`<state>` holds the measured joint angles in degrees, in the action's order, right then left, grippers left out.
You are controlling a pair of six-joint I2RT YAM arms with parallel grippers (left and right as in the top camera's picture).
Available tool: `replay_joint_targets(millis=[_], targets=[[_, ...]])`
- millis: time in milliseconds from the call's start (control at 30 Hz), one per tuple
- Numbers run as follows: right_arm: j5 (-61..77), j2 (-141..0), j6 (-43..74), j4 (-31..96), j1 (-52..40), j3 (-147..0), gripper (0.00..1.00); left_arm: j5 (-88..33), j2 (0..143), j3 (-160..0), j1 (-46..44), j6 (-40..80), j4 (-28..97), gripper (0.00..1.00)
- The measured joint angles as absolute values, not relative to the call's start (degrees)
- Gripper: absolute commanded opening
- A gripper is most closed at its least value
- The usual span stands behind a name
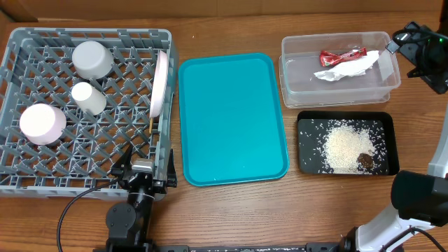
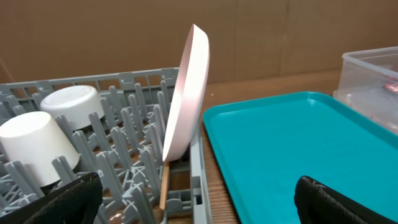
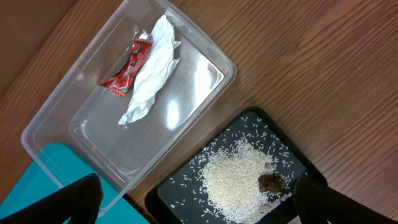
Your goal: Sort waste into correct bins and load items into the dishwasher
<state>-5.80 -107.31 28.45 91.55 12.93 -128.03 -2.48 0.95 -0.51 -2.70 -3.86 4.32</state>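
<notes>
On the bench [image 1: 280,210] the rack [image 1: 14,105] holds 1 plate [image 1: 161,82] on edge by its right wall, 1 grey bowl [image 1: 93,58], 1 white bowl [image 1: 43,124] and 1 cup [image 1: 89,98], with 1 chopstick [image 2: 164,183] showing below the plate. The teal tray [image 1: 231,119] lies beside it. The tub [image 1: 301,77] holds 1 wrapper [image 1: 341,55] and 1 napkin [image 1: 346,68]. The black tray [image 1: 306,164] holds rice [image 1: 343,147] and 1 chunk [image 1: 365,160]. The left claw [image 2: 199,205] and right claw [image 3: 199,208] both gape wide, gripping nothing.
</notes>
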Motion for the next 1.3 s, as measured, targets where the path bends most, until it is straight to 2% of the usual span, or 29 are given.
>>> replay_joint_targets(millis=[233,500,1300], targets=[[-5.8,-107.31,28.47,91.57,12.93,-128.03,1.0,-1.85,0.95,-0.51,-2.7,-4.38,4.36,1.0],[-5.8,-107.31,28.47,91.55,12.93,-128.03,1.0,-1.39,0.95,-0.51,0.12,4.67,4.43,1.0],[-5.78,-107.31,28.45,91.57,12.93,-128.03,1.0,-1.41,0.95,-0.51,0.12,5.67,4.38,1.0]])
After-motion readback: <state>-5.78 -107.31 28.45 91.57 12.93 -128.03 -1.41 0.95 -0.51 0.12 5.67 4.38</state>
